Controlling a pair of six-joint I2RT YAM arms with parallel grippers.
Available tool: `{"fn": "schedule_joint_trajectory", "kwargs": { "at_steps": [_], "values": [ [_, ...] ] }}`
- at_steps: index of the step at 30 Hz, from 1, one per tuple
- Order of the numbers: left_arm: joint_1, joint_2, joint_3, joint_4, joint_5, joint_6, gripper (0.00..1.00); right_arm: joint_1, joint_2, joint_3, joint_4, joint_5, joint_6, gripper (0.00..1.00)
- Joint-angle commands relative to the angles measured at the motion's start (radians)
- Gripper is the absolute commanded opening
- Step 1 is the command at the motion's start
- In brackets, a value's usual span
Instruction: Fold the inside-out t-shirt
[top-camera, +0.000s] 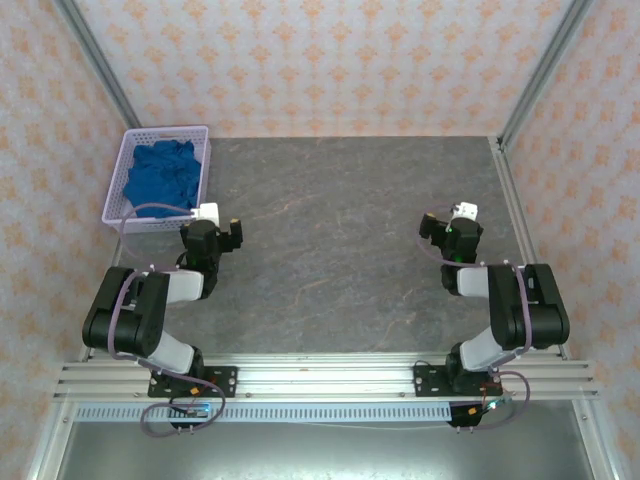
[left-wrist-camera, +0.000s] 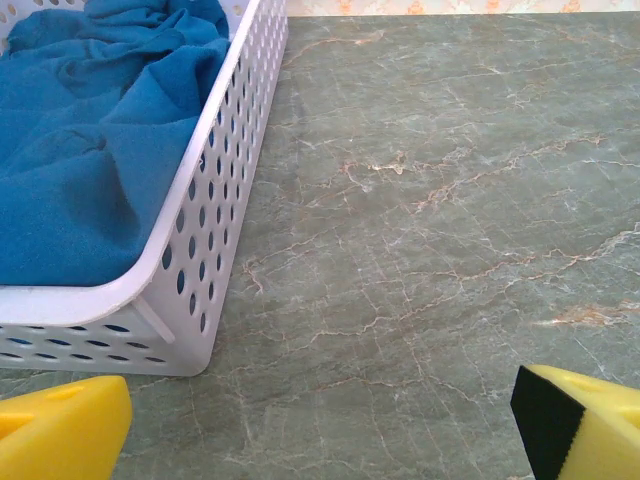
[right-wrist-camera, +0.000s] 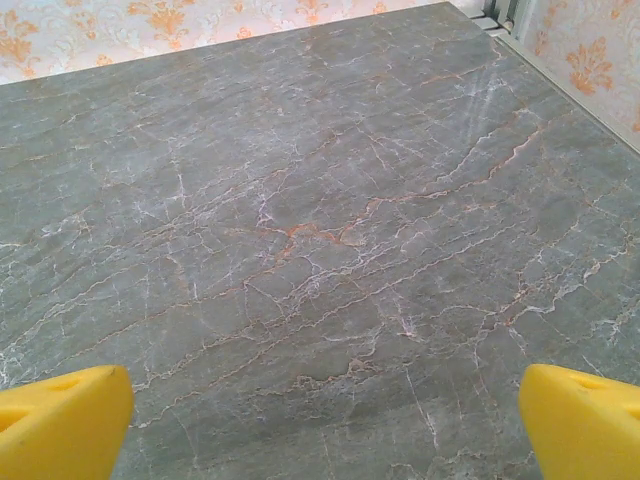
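Note:
The inside-out t-shirt (top-camera: 163, 175) is a crumpled royal-blue heap inside the lavender mesh basket (top-camera: 195, 133) at the far left of the table. In the left wrist view the t-shirt (left-wrist-camera: 90, 150) fills the basket (left-wrist-camera: 215, 215), whose near corner stands just ahead and to the left of my fingers. My left gripper (top-camera: 222, 232) sits low beside the basket's near right corner, open, with bare table between its yellow fingertips (left-wrist-camera: 60, 435). My right gripper (top-camera: 447, 222) hovers over the right half of the table, open, nothing between its yellow fingertips (right-wrist-camera: 60, 425).
The grey marbled tabletop (top-camera: 340, 230) stretches between the two arms. Metal frame posts and patterned walls (top-camera: 330, 60) close in the back and sides. An aluminium rail (top-camera: 320, 375) carrying both arm bases runs along the near edge.

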Motion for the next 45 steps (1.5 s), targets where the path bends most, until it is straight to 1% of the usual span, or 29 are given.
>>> {"fn": "schedule_joint_trajectory", "kwargs": {
  "at_steps": [1,21,22,23,24,25,26,27,29,30,32,33,34,35,36,38,39,40,42,45],
  "values": [
    [0.008,-0.011,0.011,0.014,-0.003,0.022,1.0,-0.002,-0.002,-0.002,0.004,-0.004,0.006,0.99],
    [0.009,-0.011,0.012,0.013,-0.003,0.022,1.0,-0.002,-0.003,-0.001,0.002,-0.006,0.007,0.99],
    [0.008,-0.013,0.01,0.02,-0.015,0.022,1.0,-0.002,-0.005,-0.002,0.007,0.004,0.01,1.0],
    [0.006,-0.031,0.024,-0.018,-0.056,0.007,1.0,-0.001,-0.018,0.002,-0.007,0.028,0.02,0.99],
    [0.006,-0.079,0.059,-0.124,-0.103,-0.015,1.0,0.001,-0.054,0.011,-0.057,0.068,0.034,0.99],
    [0.008,-0.138,0.114,-0.292,-0.157,-0.059,1.0,-0.001,-0.114,0.033,-0.148,0.097,0.046,0.99],
    [0.01,-0.177,0.16,-0.412,-0.212,-0.105,1.0,-0.001,-0.16,0.049,-0.204,0.118,0.054,0.99],
    [0.009,-0.221,0.187,-0.502,-0.244,-0.147,1.0,-0.001,-0.212,0.058,-0.244,0.135,0.062,0.99],
    [0.009,-0.313,0.188,-0.578,-0.257,-0.224,1.0,-0.003,-0.303,0.063,-0.295,0.169,0.128,1.0],
    [0.009,-0.362,0.19,-0.61,-0.239,-0.253,1.0,-0.002,-0.335,0.081,-0.354,0.173,0.163,1.0],
    [0.009,-0.418,0.216,-0.658,-0.212,-0.276,1.0,0.01,-0.409,0.127,-0.459,0.152,0.229,0.97],
    [0.013,-0.42,0.247,-0.692,-0.217,-0.279,1.0,0.034,-0.424,0.155,-0.5,0.122,0.24,0.96],
    [0.025,-0.403,0.286,-0.729,-0.222,-0.281,1.0,0.071,-0.428,0.184,-0.541,0.113,0.231,0.95],
    [0.059,-0.358,0.343,-0.768,-0.207,-0.285,1.0,0.121,-0.422,0.226,-0.593,0.125,0.212,0.95],
    [0.112,-0.298,0.403,-0.816,-0.166,-0.305,1.0,0.18,-0.408,0.267,-0.641,0.141,0.188,0.95],
    [0.228,-0.176,0.519,-0.888,-0.035,-0.352,1.0,0.25,-0.373,0.326,-0.696,0.142,0.168,0.95],
    [0.267,-0.107,0.575,-0.907,0.015,-0.352,1.0,0.268,-0.357,0.346,-0.711,0.129,0.17,0.95],
    [0.29,-0.045,0.636,-0.941,0.032,-0.343,1.0,0.282,-0.347,0.357,-0.718,0.115,0.179,0.95],
    [0.337,0.121,0.796,-1.051,0.037,-0.325,1.0,0.302,-0.33,0.37,-0.719,0.084,0.192,0.96],
    [0.381,0.332,1.021,-1.195,0.05,-0.312,1.0,0.313,-0.313,0.366,-0.715,0.057,0.207,0.96]
  ]
}}
